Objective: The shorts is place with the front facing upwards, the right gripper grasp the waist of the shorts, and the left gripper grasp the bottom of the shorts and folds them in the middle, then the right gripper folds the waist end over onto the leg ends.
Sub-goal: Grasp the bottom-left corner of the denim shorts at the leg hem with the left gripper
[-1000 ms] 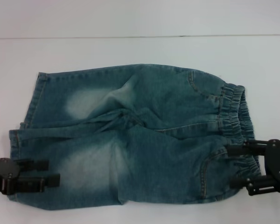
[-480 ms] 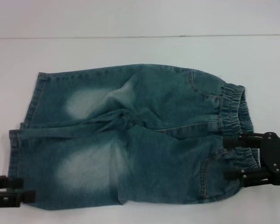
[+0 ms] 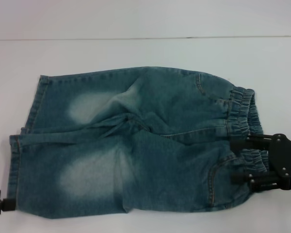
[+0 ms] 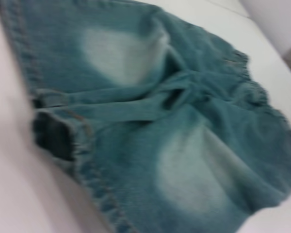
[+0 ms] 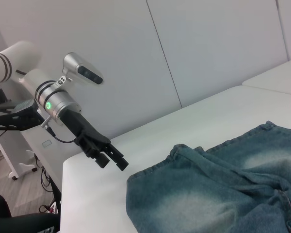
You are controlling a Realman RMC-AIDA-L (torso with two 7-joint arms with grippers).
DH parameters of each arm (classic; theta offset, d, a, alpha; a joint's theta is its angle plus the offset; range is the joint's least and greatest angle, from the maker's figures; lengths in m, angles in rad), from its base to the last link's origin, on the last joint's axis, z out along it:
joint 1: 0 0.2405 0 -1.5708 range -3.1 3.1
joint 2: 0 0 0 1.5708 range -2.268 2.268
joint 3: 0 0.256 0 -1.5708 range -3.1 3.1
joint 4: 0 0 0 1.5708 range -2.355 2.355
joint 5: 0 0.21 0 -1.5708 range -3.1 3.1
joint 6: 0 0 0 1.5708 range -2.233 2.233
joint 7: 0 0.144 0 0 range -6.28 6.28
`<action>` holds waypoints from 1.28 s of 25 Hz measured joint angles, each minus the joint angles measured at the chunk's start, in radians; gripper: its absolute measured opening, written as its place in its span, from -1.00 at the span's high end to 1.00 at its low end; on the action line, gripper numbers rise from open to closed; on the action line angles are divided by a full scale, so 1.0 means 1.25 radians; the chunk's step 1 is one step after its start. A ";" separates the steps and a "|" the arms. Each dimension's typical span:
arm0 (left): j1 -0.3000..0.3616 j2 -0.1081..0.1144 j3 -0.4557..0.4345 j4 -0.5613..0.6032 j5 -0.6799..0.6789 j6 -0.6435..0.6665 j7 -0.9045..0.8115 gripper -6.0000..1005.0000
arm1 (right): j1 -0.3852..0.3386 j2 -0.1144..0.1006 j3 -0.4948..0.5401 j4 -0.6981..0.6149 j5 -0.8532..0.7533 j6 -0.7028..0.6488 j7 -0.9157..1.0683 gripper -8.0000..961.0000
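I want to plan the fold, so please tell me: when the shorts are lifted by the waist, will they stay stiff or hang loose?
The shorts already lie in soft wrinkles, so they will probably droop. The gathered waist looks thick, likely giving the open right gripper good hold. Denim seems fairly heavy, so the leg ends may drag.

My left gripper (image 3: 1, 204), black, sits at the head view's lower-left corner; only a finger stub shows, the rest cut off by the edge. My right wrist view shows it whole, over the table near its end, fingers too small to judge. Faded blue denim shorts (image 3: 136, 145): left wrist view blurred, hem stitching smeared, far side out of picture. Ruffled elastic waist (image 3: 242, 121): its near stretch hidden behind my black right gripper (image 3: 243, 160). Right arm cut off at the head view's right edge.
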State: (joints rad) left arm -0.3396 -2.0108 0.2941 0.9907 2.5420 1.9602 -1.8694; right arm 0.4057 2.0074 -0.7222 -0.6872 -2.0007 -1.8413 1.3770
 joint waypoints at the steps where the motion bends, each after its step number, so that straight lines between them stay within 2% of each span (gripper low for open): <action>1: -0.001 0.000 0.002 0.000 0.002 -0.012 -0.009 -0.79 | 0.000 0.001 0.000 0.000 -0.001 0.002 -0.003 -0.93; 14: -0.021 -0.005 0.020 -0.025 0.058 -0.075 -0.025 -0.79 | 0.000 0.001 0.000 0.017 -0.004 0.005 -0.021 -0.93; 32: -0.039 -0.017 0.061 -0.043 0.062 -0.088 -0.025 -0.79 | -0.007 0.002 0.000 0.027 -0.002 0.021 -0.033 -0.93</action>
State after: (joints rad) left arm -0.3888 -2.0318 0.3700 0.9364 2.6201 1.8508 -1.9005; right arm 0.3966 2.0104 -0.7225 -0.6537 -2.0033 -1.8147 1.3363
